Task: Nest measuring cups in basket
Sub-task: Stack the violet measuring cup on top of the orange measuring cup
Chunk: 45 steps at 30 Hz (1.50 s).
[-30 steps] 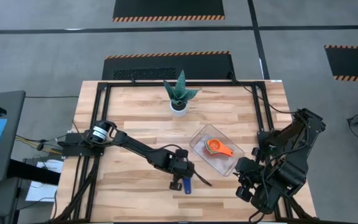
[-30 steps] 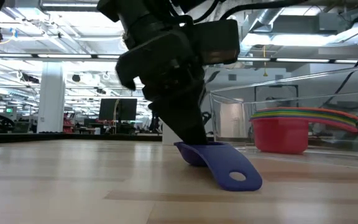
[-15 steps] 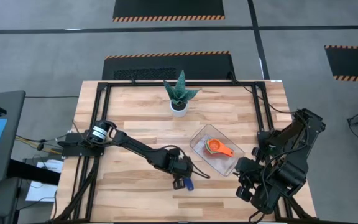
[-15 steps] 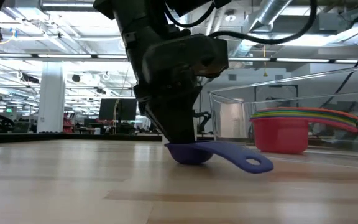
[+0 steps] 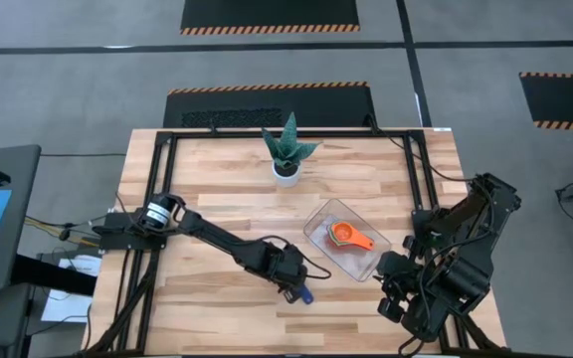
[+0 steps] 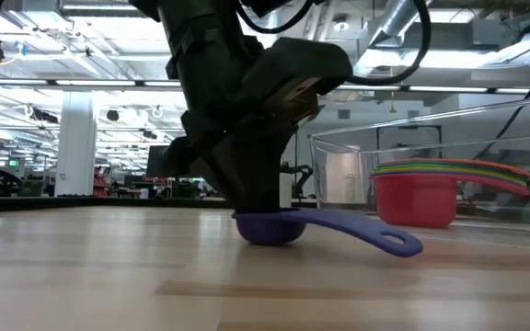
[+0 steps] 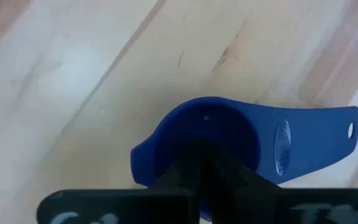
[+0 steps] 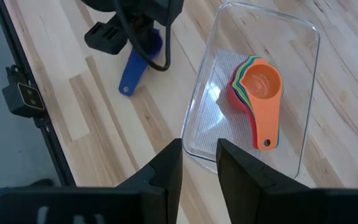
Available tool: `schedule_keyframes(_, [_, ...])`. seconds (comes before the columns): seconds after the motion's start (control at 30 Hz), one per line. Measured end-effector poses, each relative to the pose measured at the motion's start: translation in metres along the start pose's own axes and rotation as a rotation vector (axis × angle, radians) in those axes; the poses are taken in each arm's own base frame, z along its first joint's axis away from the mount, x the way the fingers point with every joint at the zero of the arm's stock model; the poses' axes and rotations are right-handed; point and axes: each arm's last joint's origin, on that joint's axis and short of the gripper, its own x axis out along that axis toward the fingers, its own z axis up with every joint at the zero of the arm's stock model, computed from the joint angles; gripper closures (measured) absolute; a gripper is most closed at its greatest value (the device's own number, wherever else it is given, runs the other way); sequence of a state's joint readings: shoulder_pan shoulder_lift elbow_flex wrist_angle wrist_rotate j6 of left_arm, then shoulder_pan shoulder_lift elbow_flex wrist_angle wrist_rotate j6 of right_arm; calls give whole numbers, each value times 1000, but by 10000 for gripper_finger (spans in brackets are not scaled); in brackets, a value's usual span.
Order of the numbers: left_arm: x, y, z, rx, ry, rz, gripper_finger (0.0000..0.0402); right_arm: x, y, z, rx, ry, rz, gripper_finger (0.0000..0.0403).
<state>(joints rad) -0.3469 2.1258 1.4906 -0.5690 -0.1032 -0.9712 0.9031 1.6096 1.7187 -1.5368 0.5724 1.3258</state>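
Note:
The dark blue measuring cup (image 7: pixel 229 134) sits on the wooden table left of the basket, its bowl (image 6: pixel 270 227) down on the wood and its handle (image 6: pixel 380 236) pointing toward the table's near right. My left gripper (image 5: pixel 291 287) comes down onto it, shut on it. The clear basket (image 5: pixel 318 221) holds a nested stack of cups, orange on top (image 8: pixel 261 84). My right gripper (image 8: pixel 199 163) hovers open, high above the table near the basket's near right corner. My left gripper has the dark blue cup by its bowl's rim (image 7: pixel 178 155), at the side, away from the handle. The shut fingers (image 7: pixel 201 171) come steeply from above; whether one is inside the bowl is hidden by the fingers themselves. The cup stands upright with its bottom on the table.
A white pot with a green spiky plant (image 5: pixel 286 167) stands at the table's far middle. Black frame rails (image 5: pixel 157 199) run along the table's edges. Bare wood lies left of and in front of the blue cup.
My left gripper has rolled about its own axis without shifting place, still shut on the cup. The dark blue cup has turned about on the table: its handle, which pointed toward the near edge, now points toward the table's near right.

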Motion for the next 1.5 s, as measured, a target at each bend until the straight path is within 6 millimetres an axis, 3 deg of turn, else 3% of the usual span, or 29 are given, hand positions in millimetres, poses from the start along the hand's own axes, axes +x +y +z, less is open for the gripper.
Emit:
schedule_keyframes(0.27, [-4,-6,-5,-201,3,14,401,0,0,0,-13,1,-3,281])
schedule_keyframes(0.67, [-33,-22,10,-218,-7,46,401,0,0,0,-114,1,-3,281])
schedule_keyframes(1.0, [-69,-21,14,171,121,189,401,4,3,9,-133,-47,18,281])
schedule_keyframes(1.23, [-103,1,0,228,387,468,401,16,12,41,-141,-199,90,281])
schedule_keyframes(1.4, [-117,-2,-10,400,359,432,401,25,27,83,46,-364,260,281])
schedule_keyframes(1.5, [-123,0,-26,565,318,491,401,35,40,102,105,-441,359,281])
